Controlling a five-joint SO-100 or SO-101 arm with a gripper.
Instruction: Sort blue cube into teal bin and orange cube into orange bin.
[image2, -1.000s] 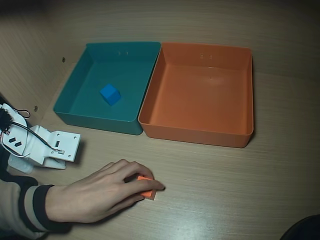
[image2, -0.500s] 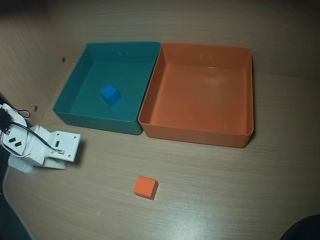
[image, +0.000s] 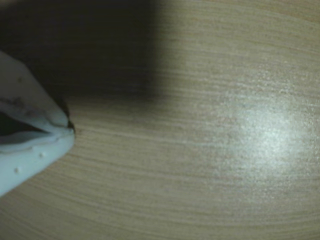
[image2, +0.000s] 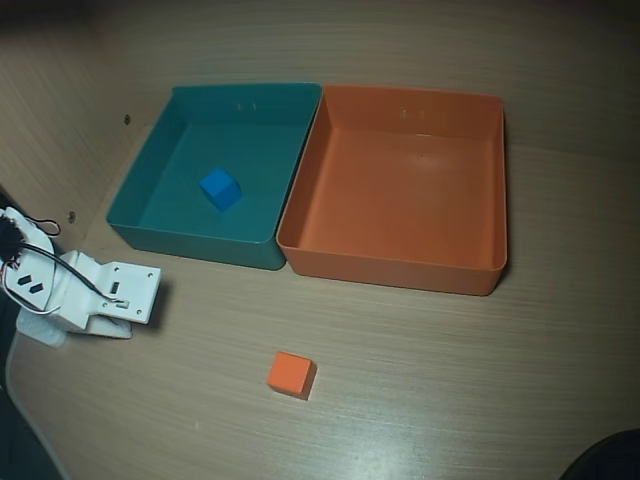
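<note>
Here, the sort stands half done: one cube binned, one loose on the table (image2: 480, 400).

The blue cube (image2: 220, 188) lies inside the teal bin (image2: 150, 165); the orange bin (image2: 395, 268), touching it on the right of the overhead view, is empty. The orange cube (image2: 291, 374) rests on open table in front of both bins, well apart from the arm parked at the left edge. In the wrist view the end effector (image: 70, 128) has its tips together and grips nothing. For a good pickup, it should likely open wide, descend squarely over two opposite cube faces, close, lift above the rim, and release over the orange bin's middle.
</note>
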